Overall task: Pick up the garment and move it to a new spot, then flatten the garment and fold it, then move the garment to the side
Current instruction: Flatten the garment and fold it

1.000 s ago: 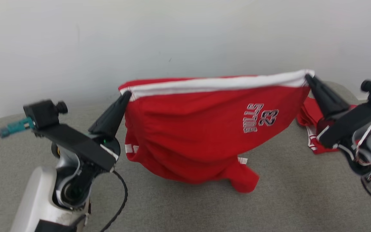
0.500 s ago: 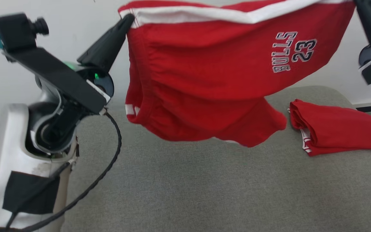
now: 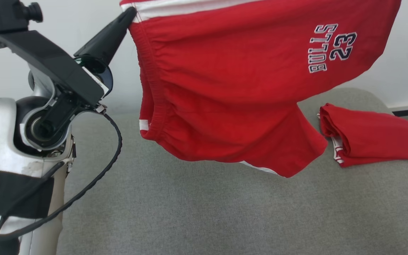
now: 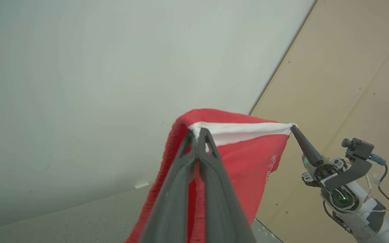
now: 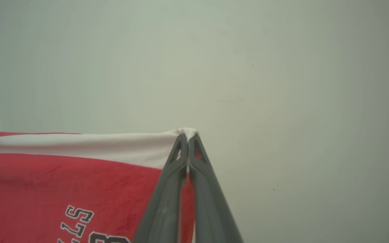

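The garment [image 3: 232,88] is a pair of red shorts with a white band along one edge and "BULLS 23" printed on it. It hangs stretched in the air between my two grippers, clear of the grey padded surface [image 3: 207,212]. My left gripper [image 3: 130,11] is shut on the left end of the white band, which the left wrist view shows pinched at the fingertips [image 4: 198,133]. My right gripper [image 5: 187,135] is shut on the other end of the band, and it also appears across the cloth in the left wrist view [image 4: 293,127].
A second red garment [image 3: 367,136] lies folded on the grey surface at the right. A pale wall [image 3: 66,78] stands close behind. A tan panel [image 4: 349,67] rises on the right side. A black cable [image 3: 94,184] loops from my left wrist.
Both grippers have risen with the garment. Its lower edge has left the grey surface and now hangs free. The head view has shifted as well.
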Tool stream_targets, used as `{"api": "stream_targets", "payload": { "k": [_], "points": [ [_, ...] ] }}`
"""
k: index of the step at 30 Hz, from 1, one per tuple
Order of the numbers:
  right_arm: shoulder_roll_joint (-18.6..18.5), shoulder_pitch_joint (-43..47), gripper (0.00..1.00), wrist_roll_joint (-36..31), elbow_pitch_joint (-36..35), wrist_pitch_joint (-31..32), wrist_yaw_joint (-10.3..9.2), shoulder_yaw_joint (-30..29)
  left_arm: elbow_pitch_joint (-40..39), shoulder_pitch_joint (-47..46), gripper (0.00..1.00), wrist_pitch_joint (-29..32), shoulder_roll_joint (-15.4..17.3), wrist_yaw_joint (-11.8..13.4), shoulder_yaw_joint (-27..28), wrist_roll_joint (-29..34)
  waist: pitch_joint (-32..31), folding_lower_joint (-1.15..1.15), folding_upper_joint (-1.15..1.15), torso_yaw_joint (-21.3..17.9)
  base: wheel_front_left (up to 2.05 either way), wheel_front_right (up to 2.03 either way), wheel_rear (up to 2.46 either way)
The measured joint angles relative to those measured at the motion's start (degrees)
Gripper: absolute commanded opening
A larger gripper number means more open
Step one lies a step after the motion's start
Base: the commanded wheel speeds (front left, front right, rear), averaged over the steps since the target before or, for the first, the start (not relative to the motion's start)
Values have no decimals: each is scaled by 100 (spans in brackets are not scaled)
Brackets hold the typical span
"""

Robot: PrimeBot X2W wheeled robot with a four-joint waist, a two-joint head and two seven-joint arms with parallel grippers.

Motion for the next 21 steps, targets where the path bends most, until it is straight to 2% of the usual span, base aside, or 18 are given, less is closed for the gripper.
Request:
{"api": "stream_targets", "payload": {
  "k": [3,6,12,16,19,21],
  "points": [
    [123,-44,0,45,60,74,-1,91,168,-71,0,8,12,-45,-83,55,79,0,0,-4,0,0,0],
    [452,-304,0,101,267,196,-1,232,580,-321,0,-107,25,-204,-261,311,239,0,0,-10,0,0,0],
    [1120,-1435,0,40,1009,368,-1,413,1561,-1495,0,-697,-57,-511,-617,867,787,1,1,-17,0,0,0],
    [1616,-2412,0,-87,1678,133,-1,413,2265,-2530,0,-1726,21,-653,-823,1462,1333,1,1,-16,0,0,0],
    [1981,-3093,0,-313,2194,-425,-1,360,2741,-3222,0,-2777,191,-692,-1032,1820,1784,2,1,-28,0,0,0],
    [2199,-3499,0,-533,2522,-660,-1,272,2887,-3622,0,-3482,352,-698,-1369,1880,2087,2,1,-48,0,0,0]
  ]
}}
